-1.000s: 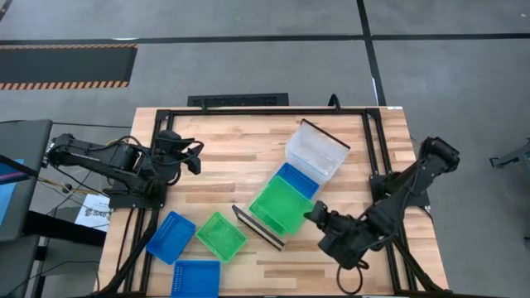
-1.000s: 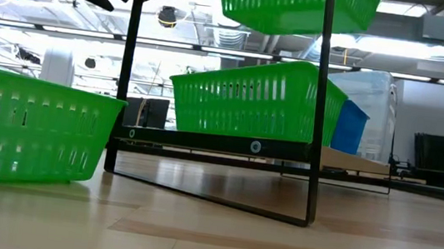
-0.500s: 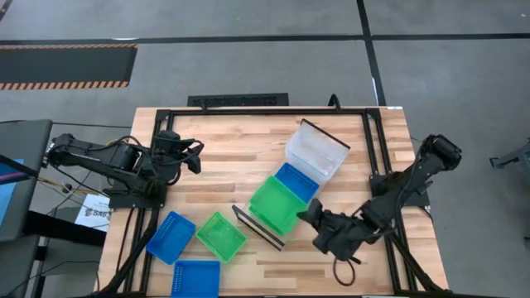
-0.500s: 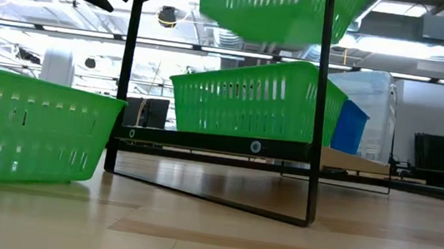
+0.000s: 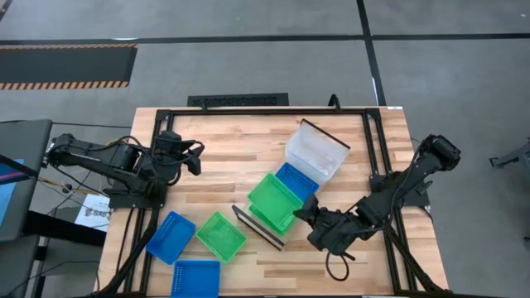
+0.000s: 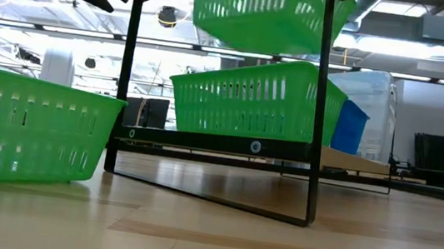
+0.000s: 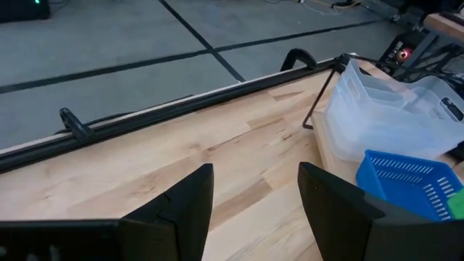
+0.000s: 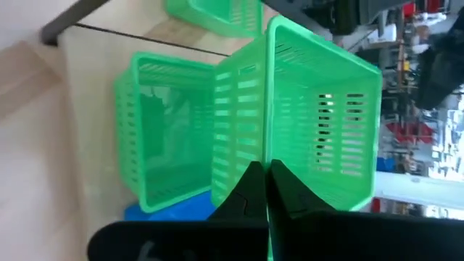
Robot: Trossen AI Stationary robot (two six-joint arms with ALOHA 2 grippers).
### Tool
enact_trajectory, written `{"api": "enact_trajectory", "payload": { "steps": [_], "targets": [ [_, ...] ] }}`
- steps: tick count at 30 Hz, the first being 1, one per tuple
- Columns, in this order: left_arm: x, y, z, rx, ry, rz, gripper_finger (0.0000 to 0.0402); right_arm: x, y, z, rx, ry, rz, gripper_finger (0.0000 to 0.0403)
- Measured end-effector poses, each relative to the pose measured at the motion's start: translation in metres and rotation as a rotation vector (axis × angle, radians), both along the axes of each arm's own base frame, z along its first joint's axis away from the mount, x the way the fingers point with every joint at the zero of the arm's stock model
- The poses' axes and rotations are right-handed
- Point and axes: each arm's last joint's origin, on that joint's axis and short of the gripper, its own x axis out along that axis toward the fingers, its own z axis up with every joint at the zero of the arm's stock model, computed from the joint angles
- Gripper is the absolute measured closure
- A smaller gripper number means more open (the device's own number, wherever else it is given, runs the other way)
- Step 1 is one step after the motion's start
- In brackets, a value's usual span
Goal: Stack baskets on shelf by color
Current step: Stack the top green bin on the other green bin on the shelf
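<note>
My right gripper (image 5: 310,217) is shut on a green basket (image 5: 276,195), carried in the air over a second green basket (image 8: 165,138) that sits on the shelf (image 5: 258,229). In the low view the held basket (image 6: 260,11) hangs above the shelf one (image 6: 254,99). A blue basket (image 5: 300,177) and clear baskets (image 5: 317,149) sit farther along the shelf. A third green basket (image 5: 220,236) and two blue ones (image 5: 171,236) (image 5: 196,279) rest flat on the table. My left gripper (image 5: 195,157) waits open at the table's left. My right gripper pinches the green basket's side wall at its rim (image 8: 270,156), one finger inside and one outside. The fingers come roughly level from the table's right. The basket is lifted clear and nearly level, above the green basket on the shelf.
The shelf lies slantwise across the table's middle, with a black end frame (image 6: 317,110) at its near end. The left wrist view shows the clear baskets (image 7: 384,109) and the blue basket (image 7: 406,177) beyond bare tabletop. A black rail (image 5: 248,111) borders the table.
My right gripper has moved toward the table's left, carrying the green basket farther over the green basket on the shelf. In the low view the held basket has shifted left and come down a little. The grip has stayed shut.
</note>
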Motion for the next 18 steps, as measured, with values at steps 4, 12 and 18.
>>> {"api": "enact_trajectory", "payload": {
  "steps": [4, 12, 18],
  "targets": [
    [0.0000, 0.0000, -0.0002, 0.000, 0.002, 0.000, 0.0212, -0.0015, -0.0002, -0.0020, 0.007, 0.034, 0.018, 0.0403],
    [-0.0002, 0.0000, -0.0004, 0.001, 0.004, 0.001, 0.0212, -0.0009, -0.0017, -0.0038, 0.055, 0.072, 0.042, 0.0402],
    [-0.0005, 0.0001, -0.0006, 0.002, 0.008, 0.001, 0.0212, -0.0011, -0.0016, -0.0047, 0.096, 0.089, 0.047, 0.0402]
  ]
}}
